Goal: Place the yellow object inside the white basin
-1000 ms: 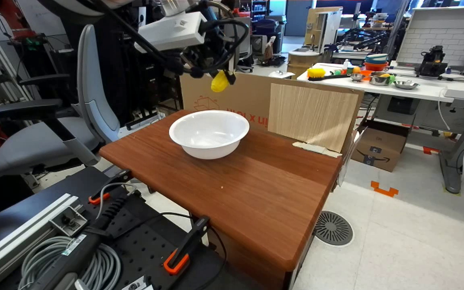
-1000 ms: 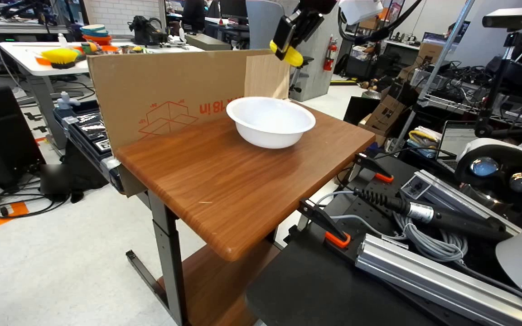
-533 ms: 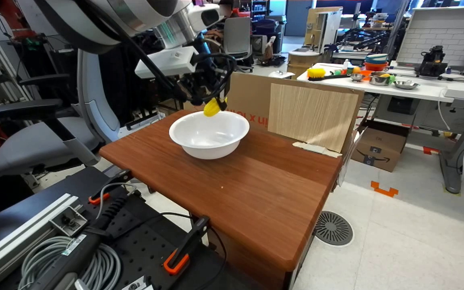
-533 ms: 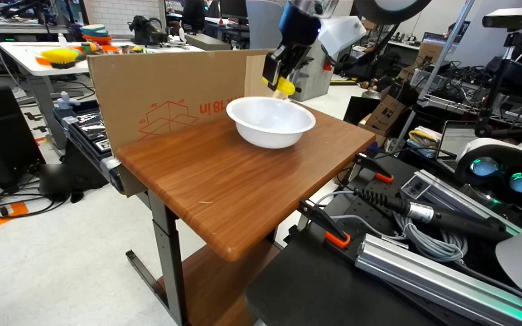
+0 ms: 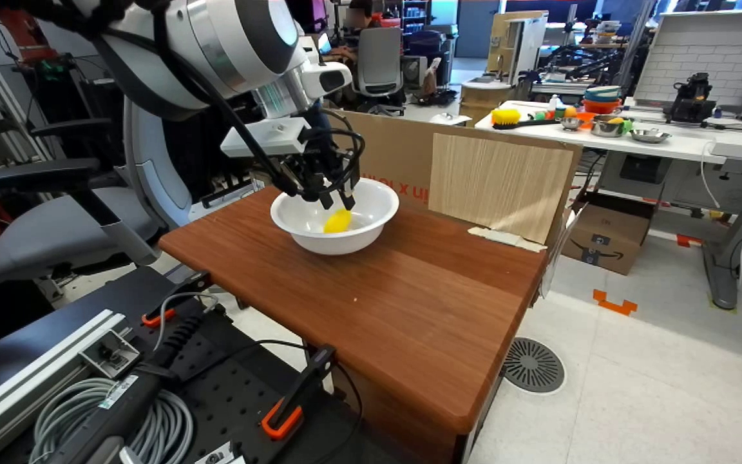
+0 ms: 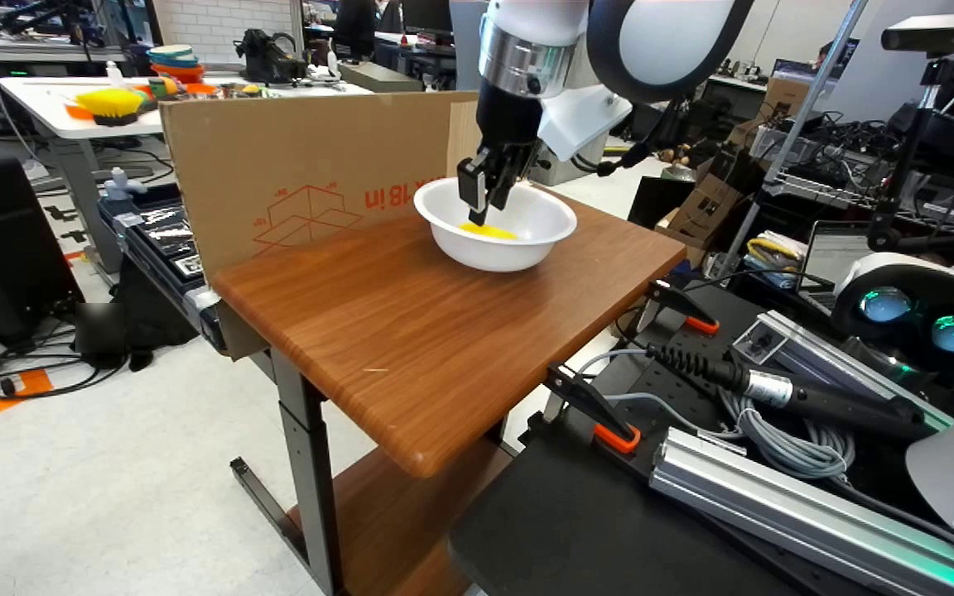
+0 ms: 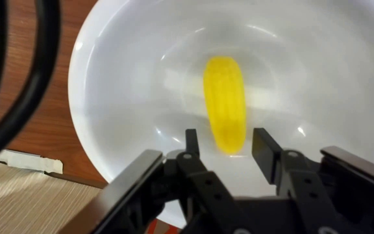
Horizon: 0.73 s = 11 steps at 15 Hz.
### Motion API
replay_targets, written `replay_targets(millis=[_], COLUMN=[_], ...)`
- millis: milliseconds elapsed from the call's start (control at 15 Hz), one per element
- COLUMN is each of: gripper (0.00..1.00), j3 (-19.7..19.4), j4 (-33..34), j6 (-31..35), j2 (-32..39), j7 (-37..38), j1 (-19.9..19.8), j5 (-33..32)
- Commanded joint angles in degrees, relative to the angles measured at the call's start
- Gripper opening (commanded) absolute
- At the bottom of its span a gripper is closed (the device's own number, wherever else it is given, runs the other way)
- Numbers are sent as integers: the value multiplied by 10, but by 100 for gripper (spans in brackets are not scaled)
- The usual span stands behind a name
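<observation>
The yellow corn cob [image 7: 225,102] is inside the white basin [image 5: 335,245], in both exterior views and from the wrist. In the wrist view it shows over the middle of the basin's floor, its long axis running from 12 o'clock to almost 6, with faint lengthwise ridges. The black pincer [image 7: 226,141] sits at 6 o'clock, its 2 fingers [image 7: 192,143] spread apart; the cob's lower end appears between the fingertips, ungripped (a strip of white shows at either side of it). A black cable [image 7: 48,35] loops through that view between 9 and 10 o'clock.

In an exterior view the fingertips hang just above the cob, within the rim's outline. The basin stands upright on the wooden table [image 5: 377,328], toward 11 o'clock of its top, and the white-and-black robot arm [image 5: 236,45] slants down from 11 o'clock. A cardboard sheet [image 5: 397,145] stands along the table's far side from 12 to 2 o'clock, with a pale wood-grain panel [image 5: 500,187] against it at 2. Along the near edge are 2 black-and-orange clamps [image 5: 308,380], at 7 and 9 o'clock.
</observation>
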Motion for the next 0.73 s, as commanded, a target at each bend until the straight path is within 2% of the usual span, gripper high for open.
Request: replay_targets(millis=[0, 200, 467, 533, 667], gripper=[79, 99, 100, 100, 100], j3=[8, 21, 31, 18, 18], j4=[8, -24, -79, -35, -58], j6=[-21, -16, -19, -1, -3], j2=[-2, -50, -142, -75, -113], j7=[-4, -25, -66, -38, -50], j1=[-1, -16, -33, -16, -21], j5=[16, 42, 100, 74, 84])
